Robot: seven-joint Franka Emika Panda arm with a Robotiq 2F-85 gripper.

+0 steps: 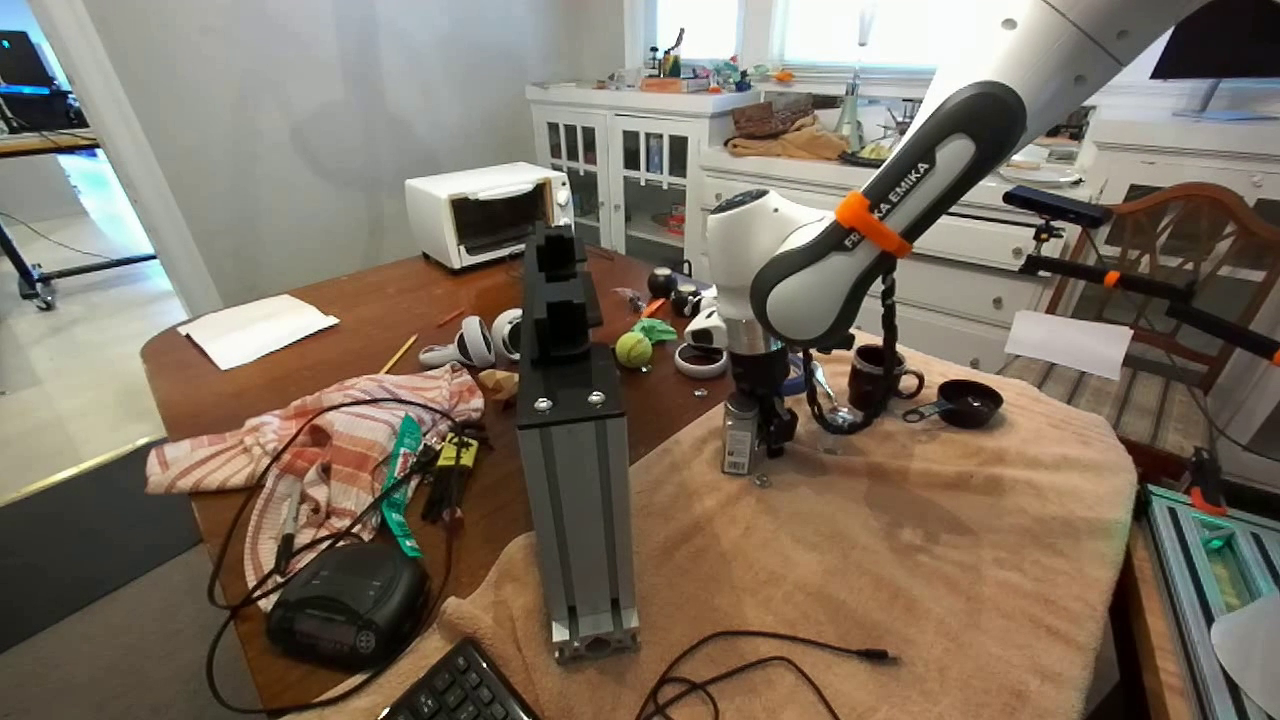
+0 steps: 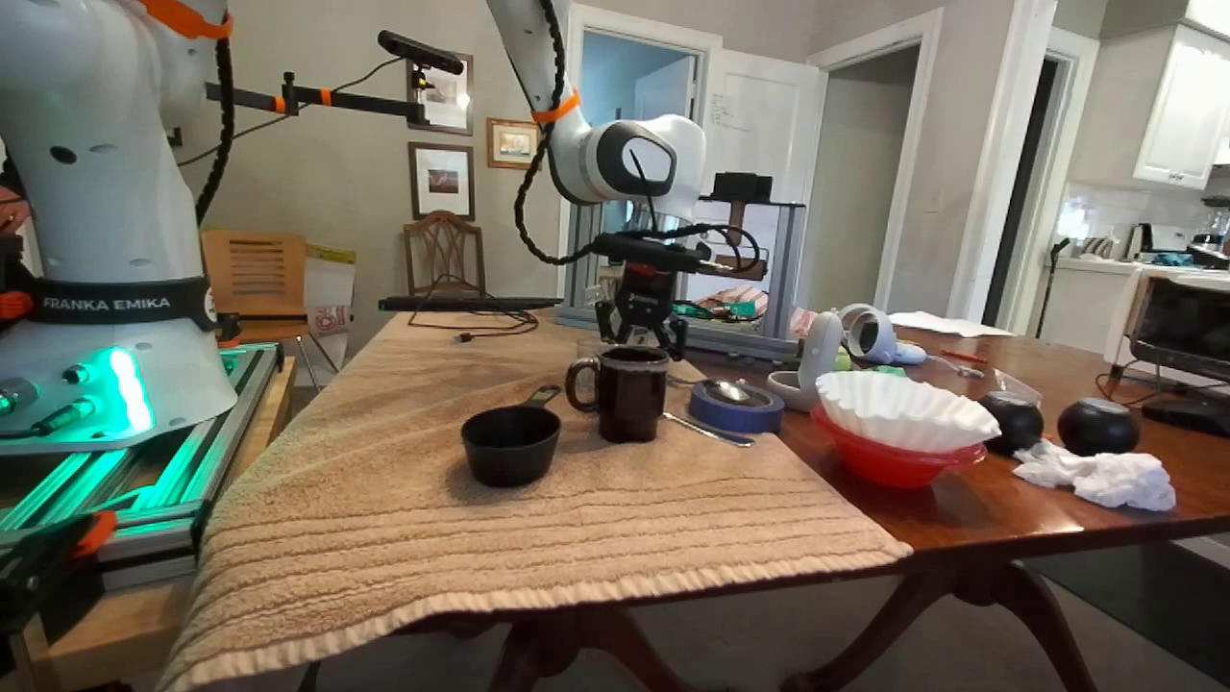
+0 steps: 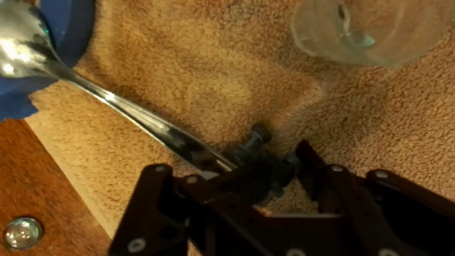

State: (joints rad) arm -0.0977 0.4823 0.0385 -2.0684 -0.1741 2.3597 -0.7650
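Observation:
In the wrist view my gripper (image 3: 280,167) is low over the tan towel, its jaws drawn in on a small dark grey knobbed piece (image 3: 252,143). Dim light blurs the outline of that piece, and the fingers cover part of it. A silver spoon (image 3: 142,119) runs under the left finger, its bowl resting on a blue tape roll (image 3: 76,32). In an exterior view the gripper (image 1: 778,438) stands right beside a small labelled bottle (image 1: 739,440). From another side the gripper (image 2: 642,327) shows behind a dark mug (image 2: 631,399), which hides the fingertips.
A clear cup-like thing (image 3: 369,35) lies at the wrist view's upper right, and a glass marble (image 3: 23,233) at lower left. Near the mug are a black measuring cup (image 2: 511,447) and a red bowl (image 2: 884,466) holding paper filters. A tall aluminium frame (image 1: 575,500) stands across the towel.

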